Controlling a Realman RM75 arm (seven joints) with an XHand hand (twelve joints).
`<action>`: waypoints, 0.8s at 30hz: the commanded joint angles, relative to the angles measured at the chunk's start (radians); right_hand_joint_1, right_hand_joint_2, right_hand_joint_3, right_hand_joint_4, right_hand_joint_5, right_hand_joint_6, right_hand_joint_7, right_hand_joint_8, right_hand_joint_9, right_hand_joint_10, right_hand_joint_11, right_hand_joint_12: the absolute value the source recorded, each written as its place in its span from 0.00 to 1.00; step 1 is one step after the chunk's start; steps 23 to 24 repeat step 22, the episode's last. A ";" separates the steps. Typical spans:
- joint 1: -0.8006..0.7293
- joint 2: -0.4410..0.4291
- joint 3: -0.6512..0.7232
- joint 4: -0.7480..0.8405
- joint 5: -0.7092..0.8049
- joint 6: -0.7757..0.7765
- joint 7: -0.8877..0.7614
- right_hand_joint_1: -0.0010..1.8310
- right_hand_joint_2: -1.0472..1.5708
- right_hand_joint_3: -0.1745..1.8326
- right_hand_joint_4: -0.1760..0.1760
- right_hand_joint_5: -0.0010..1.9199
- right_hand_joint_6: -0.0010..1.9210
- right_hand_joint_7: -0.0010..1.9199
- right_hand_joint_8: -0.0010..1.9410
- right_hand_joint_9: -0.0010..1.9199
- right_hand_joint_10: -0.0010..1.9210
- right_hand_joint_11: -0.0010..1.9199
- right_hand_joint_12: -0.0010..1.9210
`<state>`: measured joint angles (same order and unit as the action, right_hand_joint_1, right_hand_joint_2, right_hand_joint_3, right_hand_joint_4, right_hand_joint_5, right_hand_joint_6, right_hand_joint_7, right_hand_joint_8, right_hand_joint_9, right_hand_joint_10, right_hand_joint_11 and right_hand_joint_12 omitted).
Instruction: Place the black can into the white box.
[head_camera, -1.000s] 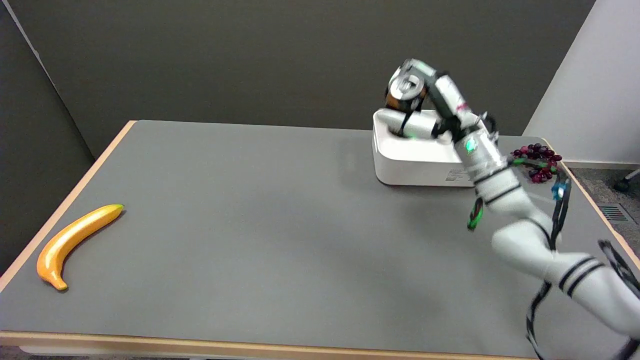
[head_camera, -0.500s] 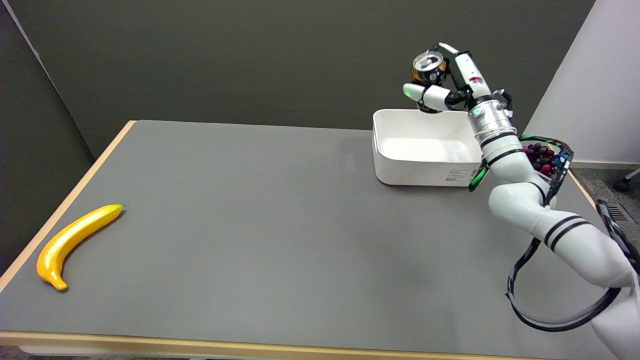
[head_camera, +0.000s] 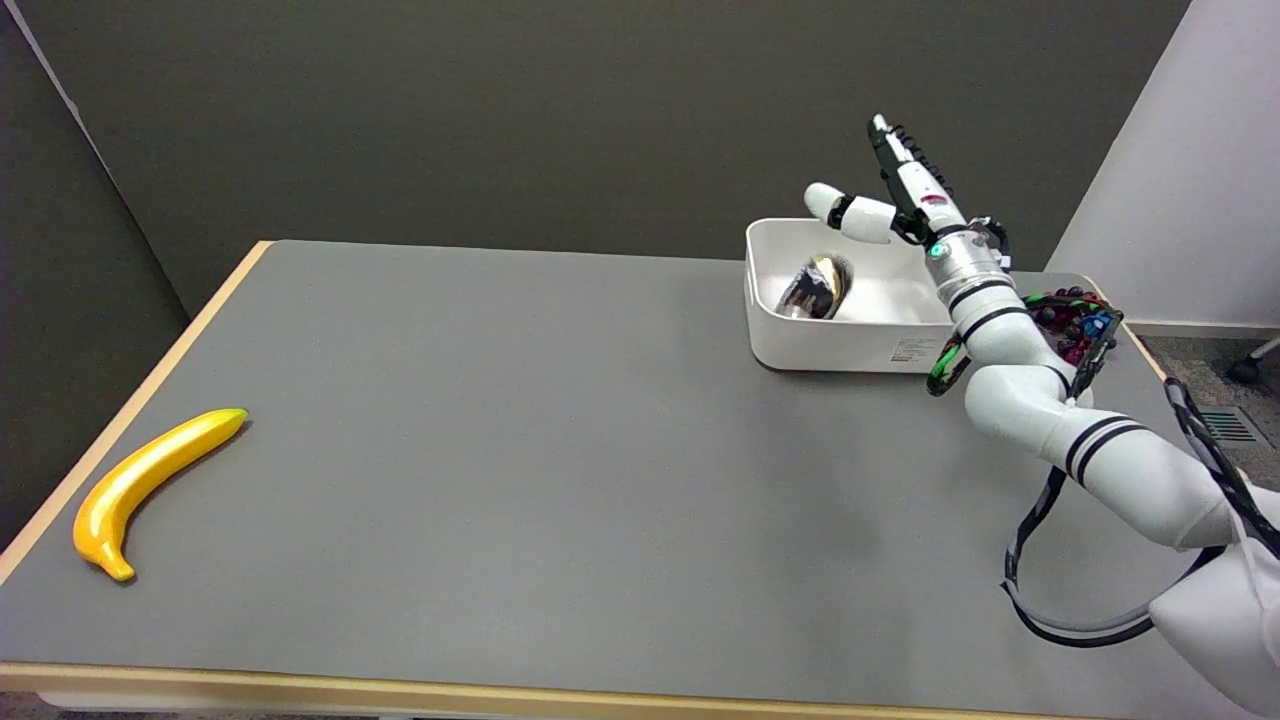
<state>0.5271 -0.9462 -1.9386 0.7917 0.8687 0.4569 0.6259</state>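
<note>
The black can (head_camera: 818, 287) lies inside the white box (head_camera: 840, 345), near its left wall, blurred as if moving. My right hand (head_camera: 893, 196) hovers above the box's right half with its fingers spread and nothing in it. The thumb points left over the box and the other fingers point up. The hand does not touch the can.
A yellow banana (head_camera: 150, 480) lies near the table's left edge. A bunch of dark red grapes (head_camera: 1068, 318) sits to the right of the box, partly behind my forearm. The table's wooden edge (head_camera: 400, 690) runs along the front.
My right hand held the can above the box, then let it go; the can has dropped into the box. The fingers have spread and the hand has lowered slightly.
</note>
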 joint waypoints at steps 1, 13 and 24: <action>0.014 -0.004 -0.045 -0.059 0.040 -0.020 -0.036 0.24 0.62 0.44 0.51 0.00 0.01 0.00 0.00 0.00 0.00 0.00 0.25; -0.340 0.137 0.148 0.525 0.073 0.290 0.046 0.18 0.63 0.46 0.51 0.00 0.01 0.00 0.00 0.00 0.00 0.00 0.11; -0.622 0.162 0.200 0.768 0.107 0.429 0.086 0.13 0.64 0.58 0.50 0.01 0.13 0.01 0.09 0.00 0.10 0.00 0.24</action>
